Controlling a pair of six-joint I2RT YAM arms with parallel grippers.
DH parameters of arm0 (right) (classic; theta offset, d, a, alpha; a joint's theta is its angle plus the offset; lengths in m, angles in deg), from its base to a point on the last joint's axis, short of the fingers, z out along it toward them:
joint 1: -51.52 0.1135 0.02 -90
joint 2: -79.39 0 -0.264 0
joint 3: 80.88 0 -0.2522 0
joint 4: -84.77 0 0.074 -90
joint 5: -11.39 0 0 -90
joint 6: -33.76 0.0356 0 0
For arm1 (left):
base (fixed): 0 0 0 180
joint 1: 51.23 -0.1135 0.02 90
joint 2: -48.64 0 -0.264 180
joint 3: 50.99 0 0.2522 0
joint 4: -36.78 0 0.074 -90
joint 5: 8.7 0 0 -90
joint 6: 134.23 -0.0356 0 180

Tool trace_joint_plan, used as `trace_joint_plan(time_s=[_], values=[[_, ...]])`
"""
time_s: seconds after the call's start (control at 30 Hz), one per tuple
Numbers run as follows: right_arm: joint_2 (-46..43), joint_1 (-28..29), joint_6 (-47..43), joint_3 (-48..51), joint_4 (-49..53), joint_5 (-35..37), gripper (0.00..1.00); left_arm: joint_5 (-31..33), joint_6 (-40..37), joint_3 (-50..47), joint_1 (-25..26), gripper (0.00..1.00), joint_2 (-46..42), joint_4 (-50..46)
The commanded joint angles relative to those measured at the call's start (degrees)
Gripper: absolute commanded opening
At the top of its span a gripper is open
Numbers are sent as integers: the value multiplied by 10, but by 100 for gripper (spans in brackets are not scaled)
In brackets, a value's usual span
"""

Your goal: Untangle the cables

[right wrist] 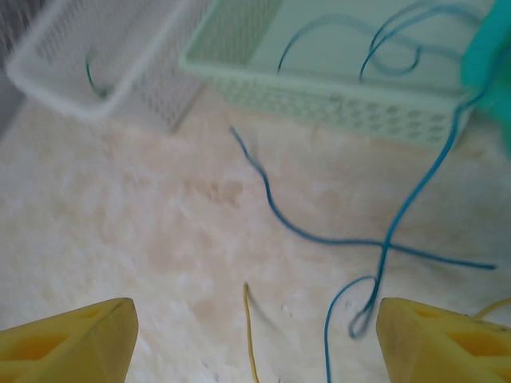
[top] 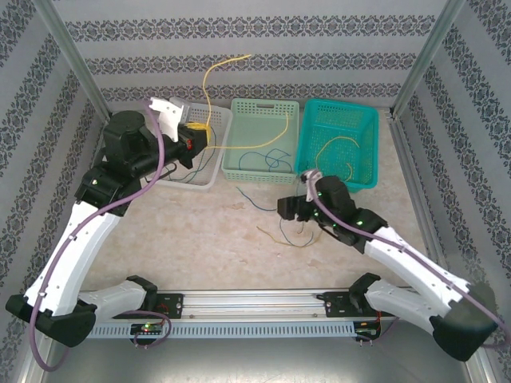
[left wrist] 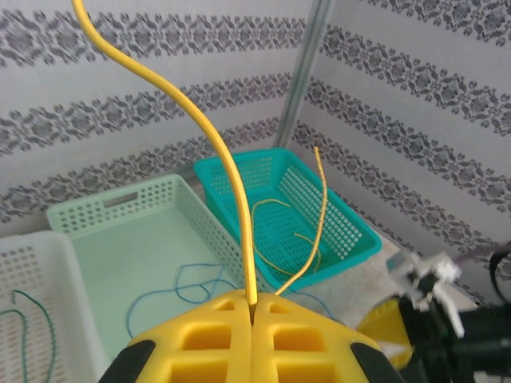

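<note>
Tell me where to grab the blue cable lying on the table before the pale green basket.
Take the blue cable on its bare slanting stretch flat on the table, short of where another blue strand crosses it. Come straight down with the open right gripper, jaws across the wire.

White basket (top: 200,183), mint basket (top: 263,108) and teal basket (top: 335,108) sit side by side

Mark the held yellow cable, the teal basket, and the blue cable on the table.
yellow cable (left wrist: 243,227): left wrist view, stretch above the end effector
teal basket (top: 342,104): top view, far rim
blue cable (right wrist: 279,207): right wrist view, middle stretch
</note>
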Motion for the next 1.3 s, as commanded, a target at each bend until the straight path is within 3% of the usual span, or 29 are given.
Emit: trace_joint_plan(time_s=[0.0, 0.23, 0.67, 0.73, 0.87, 1.03, 1.27], values=[[-20, -36, 69, -24, -21, -4, 80, -52, 29, -28, -4, 4, 6, 63], [-7, -42, 106, -57, -91, 6, 83, -100, 43, -57, 4, 4, 14, 102], [73, -64, 206, -57, -238, -18, 84, -128, 15, -85, 31, 4, 19, 106], [77, -69, 224, -49, -286, -32, 83, -119, 3, -84, 38, 4, 23, 90], [80, -70, 218, -58, -274, -50, 82, -89, -2, -90, 41, 4, 23, 79], [79, -80, 241, -40, -311, -54, 79, -95, -3, -88, 46, 4, 31, 85], [67, -81, 236, -41, -293, -80, 77, 14, 3, -89, 47, 3, 37, 58]])
